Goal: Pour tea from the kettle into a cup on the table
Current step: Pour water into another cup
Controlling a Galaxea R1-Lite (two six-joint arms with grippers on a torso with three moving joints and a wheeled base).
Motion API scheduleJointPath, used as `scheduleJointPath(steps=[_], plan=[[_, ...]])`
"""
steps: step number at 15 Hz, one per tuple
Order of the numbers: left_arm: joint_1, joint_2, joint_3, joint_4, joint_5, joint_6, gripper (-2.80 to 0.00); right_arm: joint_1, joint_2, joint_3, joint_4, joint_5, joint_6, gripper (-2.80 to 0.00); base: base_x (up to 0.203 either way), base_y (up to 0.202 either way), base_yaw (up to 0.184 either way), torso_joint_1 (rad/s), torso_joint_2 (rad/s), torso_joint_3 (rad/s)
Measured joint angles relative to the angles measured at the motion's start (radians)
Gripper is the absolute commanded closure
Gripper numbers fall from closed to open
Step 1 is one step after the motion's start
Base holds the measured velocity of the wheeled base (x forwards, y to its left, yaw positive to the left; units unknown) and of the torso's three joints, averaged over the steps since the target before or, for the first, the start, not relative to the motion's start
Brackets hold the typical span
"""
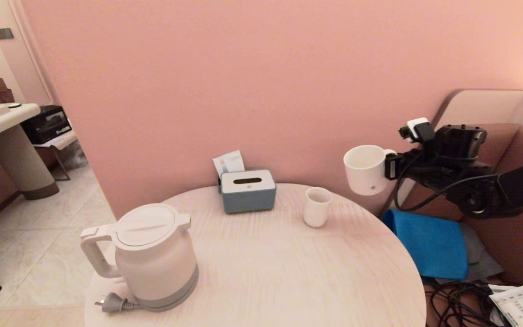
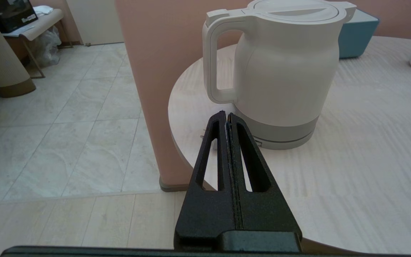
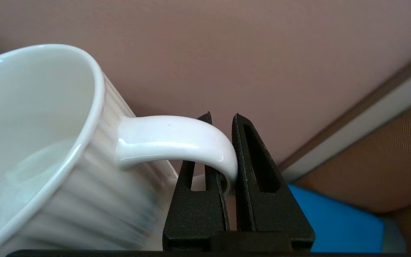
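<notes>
The white kettle (image 1: 152, 256) (image 2: 280, 75) stands on its grey base at the near left of the round pale table (image 1: 288, 272), lid closed, loop handle turned left. My right gripper (image 1: 388, 169) (image 3: 226, 150) is shut on the handle of the wide white cup (image 1: 365, 169) (image 3: 30, 142) and holds it in the air beyond the table's right rim, slightly tilted. My left gripper (image 2: 226, 115) is shut and empty, just short of the kettle's handle (image 2: 211, 64); the head view does not show it. No tea is visible.
A smaller handleless white cup (image 1: 317, 206) stands at the back right of the table. A blue-grey tissue box (image 1: 248, 190) sits at the back. The kettle's plug (image 1: 111, 303) lies by its base. A blue cloth (image 1: 429, 243) and cables (image 1: 452, 302) lie on the seat at the right.
</notes>
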Motion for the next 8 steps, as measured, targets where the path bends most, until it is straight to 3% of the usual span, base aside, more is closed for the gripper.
scheduleJointPath(steps=[8], plan=[[0.000,0.000,0.000,0.000,0.000,0.000,0.00,0.024,0.085,-0.021,-0.022,-0.028,-0.036,0.00,0.000,0.000,0.000,0.000,0.00,0.000]])
